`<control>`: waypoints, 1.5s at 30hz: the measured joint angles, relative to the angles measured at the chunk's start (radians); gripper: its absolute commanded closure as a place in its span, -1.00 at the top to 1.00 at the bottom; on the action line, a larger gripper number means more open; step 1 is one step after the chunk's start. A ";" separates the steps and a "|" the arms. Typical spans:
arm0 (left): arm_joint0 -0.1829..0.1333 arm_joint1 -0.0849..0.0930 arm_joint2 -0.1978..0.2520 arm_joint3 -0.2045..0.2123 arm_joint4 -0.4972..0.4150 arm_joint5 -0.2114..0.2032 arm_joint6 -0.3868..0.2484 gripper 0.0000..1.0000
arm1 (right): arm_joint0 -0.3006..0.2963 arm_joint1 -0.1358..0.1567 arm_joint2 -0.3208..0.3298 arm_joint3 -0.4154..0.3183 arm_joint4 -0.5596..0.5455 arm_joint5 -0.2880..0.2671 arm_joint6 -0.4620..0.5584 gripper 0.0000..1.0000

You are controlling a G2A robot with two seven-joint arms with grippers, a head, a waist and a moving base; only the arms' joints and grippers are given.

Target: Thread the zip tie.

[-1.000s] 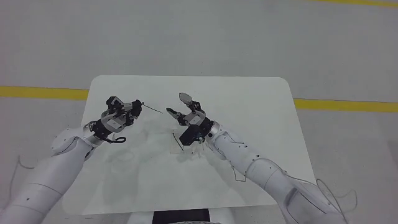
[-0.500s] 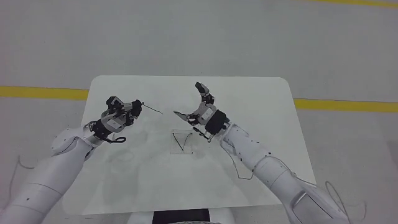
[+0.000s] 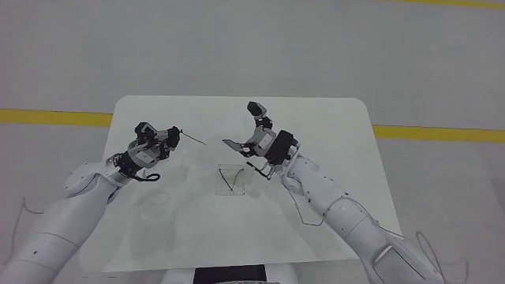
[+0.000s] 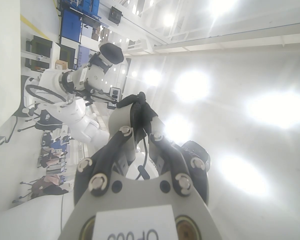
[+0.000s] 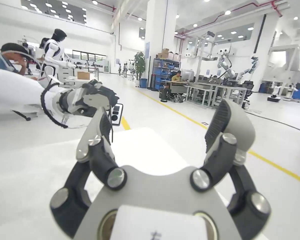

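A: One clear holder (image 3: 231, 180) lies nearest the robot on the table (image 3: 331, 126). There is a dark V shape in it, but what that is cannot be told.

B: And beyond it?

A: The left gripper (image 3: 169, 136) is clamped on the zip tie (image 3: 194, 139), whose thin tail juts toward the right gripper (image 3: 241, 126). That one hangs above the table, fingers (image 5: 216, 123) spread wide and holding nothing, just clear of the tail's tip.

B: So the step looks like taking the free end?

A: Likely. It should square its fingers across the tail and close near the tip. The left should hold level so the strap doesn't twist.
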 measured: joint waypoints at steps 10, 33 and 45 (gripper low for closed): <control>0.000 0.000 0.000 0.000 0.000 0.000 0.000 -1.00 | 0.036 0.058 -0.095 -0.111 0.285 0.002 0.034 1.00; 0.053 0.010 -0.050 -0.092 0.029 0.012 -0.063 -1.00 | 0.044 0.083 -0.123 -0.142 0.379 0.002 0.032 1.00; 0.089 0.022 -0.096 -0.149 0.061 0.058 -0.090 -1.00 | 0.044 0.083 -0.123 -0.142 0.379 0.002 0.032 1.00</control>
